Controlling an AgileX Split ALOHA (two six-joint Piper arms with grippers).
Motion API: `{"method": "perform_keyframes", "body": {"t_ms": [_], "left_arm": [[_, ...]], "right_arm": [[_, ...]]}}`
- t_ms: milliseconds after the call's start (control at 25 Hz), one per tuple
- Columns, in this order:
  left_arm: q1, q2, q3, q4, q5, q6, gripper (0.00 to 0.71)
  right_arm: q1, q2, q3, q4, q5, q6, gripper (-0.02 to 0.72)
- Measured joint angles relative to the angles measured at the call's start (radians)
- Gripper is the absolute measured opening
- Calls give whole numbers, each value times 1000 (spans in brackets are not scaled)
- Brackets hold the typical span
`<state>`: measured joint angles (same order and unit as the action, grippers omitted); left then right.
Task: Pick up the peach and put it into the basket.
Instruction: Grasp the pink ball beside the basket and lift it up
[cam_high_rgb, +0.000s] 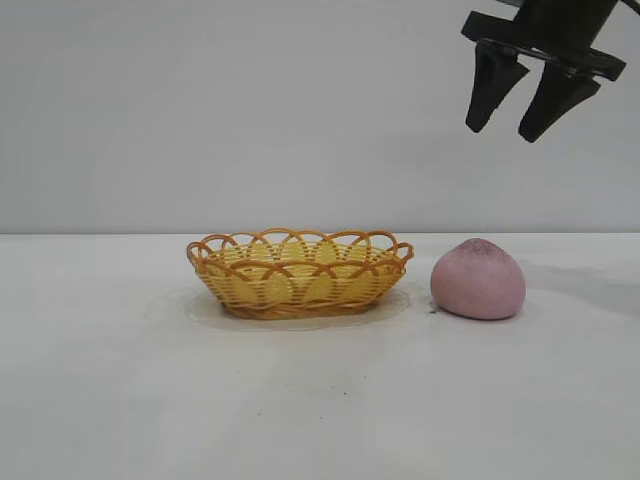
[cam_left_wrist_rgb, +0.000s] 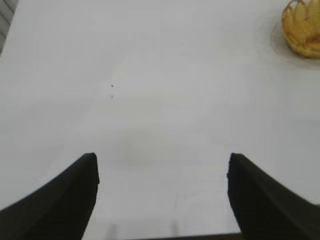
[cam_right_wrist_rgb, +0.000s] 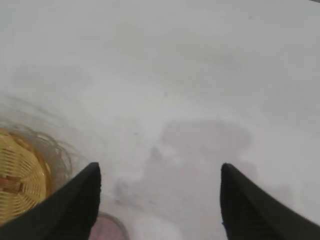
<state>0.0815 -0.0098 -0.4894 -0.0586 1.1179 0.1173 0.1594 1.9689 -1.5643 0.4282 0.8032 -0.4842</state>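
Right gripper (cam_high_rgb: 520, 115) above the peach (cam_high_rgb: 478, 279): matte black, two tapered wedge fingers on a flat crossbar (no markings visible). Left gripper (cam_left_wrist_rgb: 160, 200): same black curved fingers.

No text, label, brand, number or sign can be read in any of the 3 views; every visible surface is unmarked.
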Motion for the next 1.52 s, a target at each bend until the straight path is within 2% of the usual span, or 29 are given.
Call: {"method": "perform_keyframes", "body": {"t_ms": [200, 480, 560, 600, 720, 840, 960, 1120, 1280, 1400, 1520], "left_arm": [[0, -8, 0, 19, 1, -11, 519], [0, -8, 0, 16, 1, -15, 519], [0, -8, 0, 16, 1, -15, 519], [0, -8, 0, 16, 1, -15, 519], [0, -8, 0, 14, 1, -15, 519], [0, -8, 0, 14, 1, -15, 519], [0, -8, 0, 14, 1, -15, 519], [0, -8, 0, 14, 1, -15, 519], [0, -8, 0, 14, 1, -15, 519], [0, -8, 0, 14, 1, -15, 519], [0, -8, 0, 14, 1, -15, 519]], "right_arm": [[0, 0, 0, -1, 48, -4, 465], [8, 0, 0, -9, 146, -56, 465], [20, 0, 0, -32, 167, -67, 465], [32, 0, -2, -44, 177, -70, 419], [74, 0, -39, -99, 248, -64, 419], [124, 0, -104, -182, 344, -9, 419], [166, 0, -151, -230, 410, 67, 419], [208, 0, -160, -279, 425, 150, 419], [222, 21, -160, -293, 428, 209, 419], [222, 59, -160, -312, 428, 236, 419], [222, 95, -160, -296, 428, 237, 419]]}}
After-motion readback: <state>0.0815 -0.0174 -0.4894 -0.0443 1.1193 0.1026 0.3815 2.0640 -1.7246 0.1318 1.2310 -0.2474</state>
